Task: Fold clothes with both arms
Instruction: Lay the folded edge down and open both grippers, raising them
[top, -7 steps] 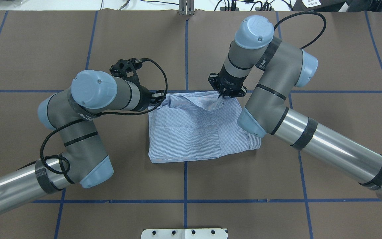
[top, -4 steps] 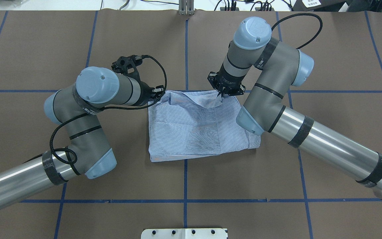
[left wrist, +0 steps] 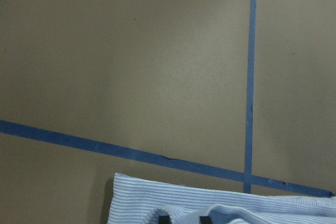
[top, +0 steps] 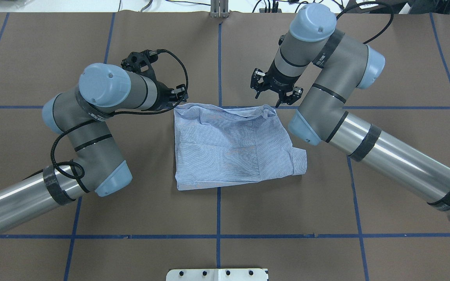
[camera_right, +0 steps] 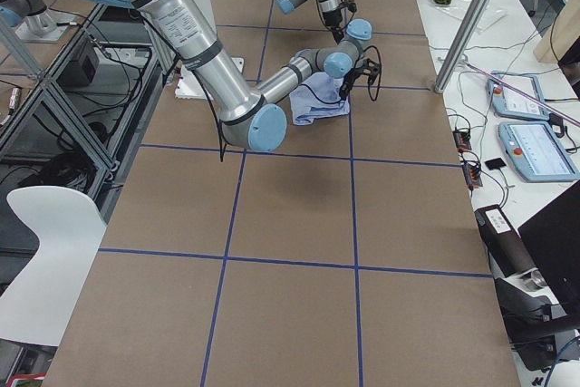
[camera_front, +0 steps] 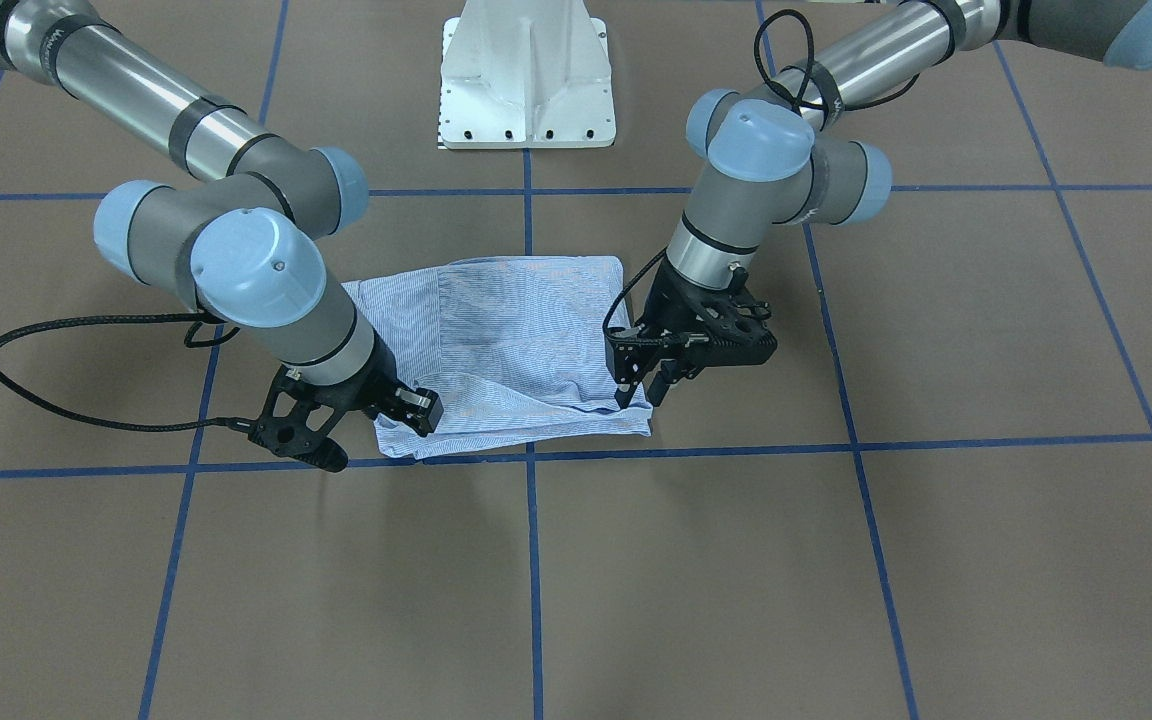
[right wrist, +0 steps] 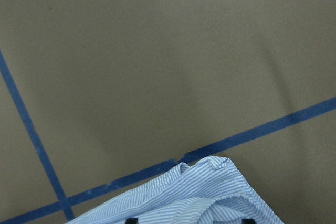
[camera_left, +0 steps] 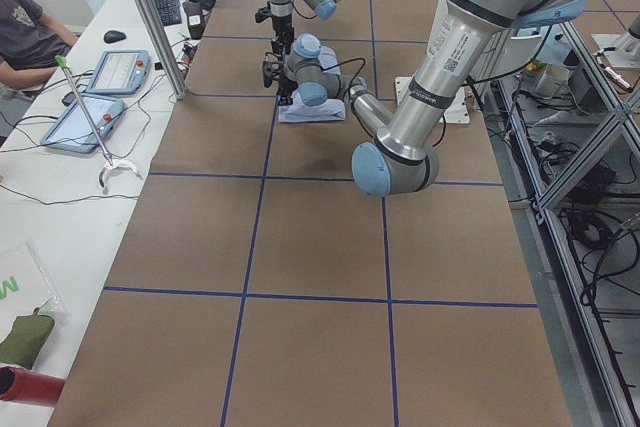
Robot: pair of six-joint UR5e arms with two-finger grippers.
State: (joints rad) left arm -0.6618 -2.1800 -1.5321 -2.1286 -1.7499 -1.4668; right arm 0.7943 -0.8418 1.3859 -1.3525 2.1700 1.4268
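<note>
The shirt (top: 229,144) lies folded into a rough rectangle at the middle of the table (top: 150,210). Its longer side runs across from arm to arm, and its far edge lies along a blue tape line (top: 14,106). The 2 grippers hang at that far edge, 1 per corner. The left gripper (camera_front: 641,388) is just over the left corner, jaws a little apart. The right gripper (top: 267,100) is just beyond the right corner, jaws wide. Neither seems to hold cloth. A further fold would likely start here and draw toward the robot. Bare table surrounds all 4 sides, though the rumpled right corner could snag.
</note>
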